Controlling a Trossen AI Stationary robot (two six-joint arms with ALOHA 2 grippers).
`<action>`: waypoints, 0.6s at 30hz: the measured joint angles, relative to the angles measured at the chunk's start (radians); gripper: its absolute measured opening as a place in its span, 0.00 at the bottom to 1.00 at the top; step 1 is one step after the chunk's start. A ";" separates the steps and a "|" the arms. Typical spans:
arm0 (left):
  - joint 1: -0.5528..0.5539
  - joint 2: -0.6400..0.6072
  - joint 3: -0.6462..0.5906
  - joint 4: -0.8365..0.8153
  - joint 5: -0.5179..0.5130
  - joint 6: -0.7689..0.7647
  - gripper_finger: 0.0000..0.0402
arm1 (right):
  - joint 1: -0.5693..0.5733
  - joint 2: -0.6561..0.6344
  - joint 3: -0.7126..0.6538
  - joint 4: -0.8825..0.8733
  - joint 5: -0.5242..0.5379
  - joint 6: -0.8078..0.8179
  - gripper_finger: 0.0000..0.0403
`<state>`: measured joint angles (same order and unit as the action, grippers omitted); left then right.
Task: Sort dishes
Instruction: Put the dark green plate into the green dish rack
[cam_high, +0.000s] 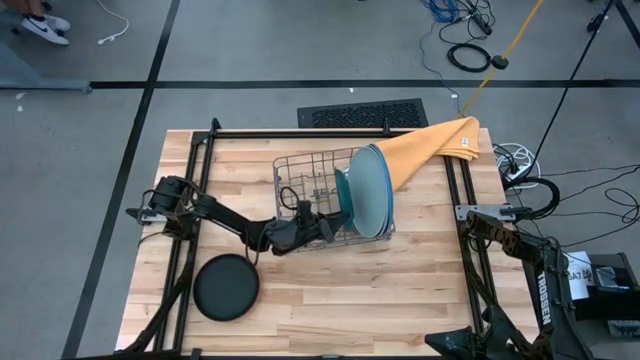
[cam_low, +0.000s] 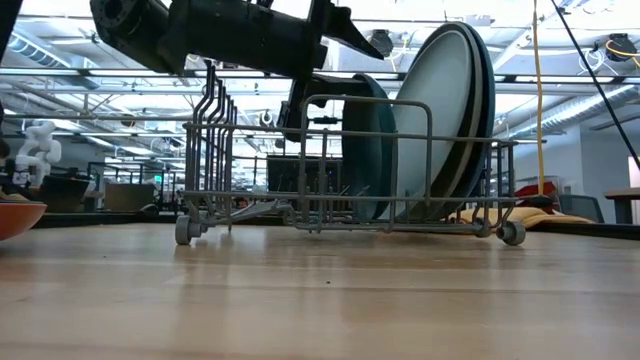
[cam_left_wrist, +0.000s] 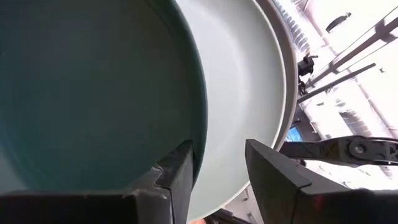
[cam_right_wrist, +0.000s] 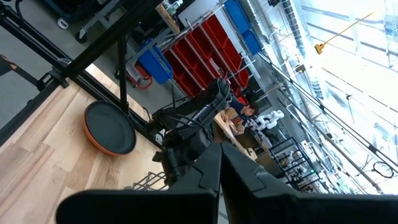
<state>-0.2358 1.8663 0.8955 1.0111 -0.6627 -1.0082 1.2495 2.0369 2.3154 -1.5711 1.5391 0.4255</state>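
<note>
Inside the grey wire dish rack (cam_high: 300, 170) at the middle of the wooden desk (cam_high: 400, 300), my left tool (cam_left_wrist: 217, 152) sits at the rim of the small dark teal round plate (cam_left_wrist: 93, 87). Its fingers (cam_left_wrist: 180, 177) are parted and straddle that rim without pinching it, so I hold nothing. The teal plate stands on edge in the rack, just beside the large pale blue plate (cam_left_wrist: 242, 81), which leans with the other large plates at the rack's end near the yellow-orange cloth (cam_high: 430, 145).

I judge the step to be leaving the teal plate in its slot and getting out cleanly. To do that well, I would spread the fingers enough that neither pad drags on the rim, then draw straight back along the plate's own plane, not sideways. A sideways nudge could tip it against the pale blue plate or knock it off the wires. I would also lift clear of the rack's top rail before swinging away.

The black round plate (cam_high: 226, 287) lies on the orange-red one at the desk's front left, likely next. My right tool (cam_right_wrist: 221, 155) is clenched, empty, parked at the desk's right edge.
</note>
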 joint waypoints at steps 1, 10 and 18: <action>-0.002 -0.005 0.000 -0.002 -0.006 0.001 0.36 | 0.000 0.000 0.000 0.000 0.000 0.000 0.00; -0.024 -0.074 0.000 -0.203 -0.100 -0.004 0.36 | 0.000 0.000 0.000 0.000 0.000 0.000 0.00; -0.029 -0.116 0.000 -0.349 -0.130 -0.006 0.36 | 0.000 0.000 0.000 0.000 0.000 0.000 0.00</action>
<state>-0.2648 1.7504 0.8959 0.6625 -0.7929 -1.0142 1.2497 2.0369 2.3154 -1.5711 1.5391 0.4255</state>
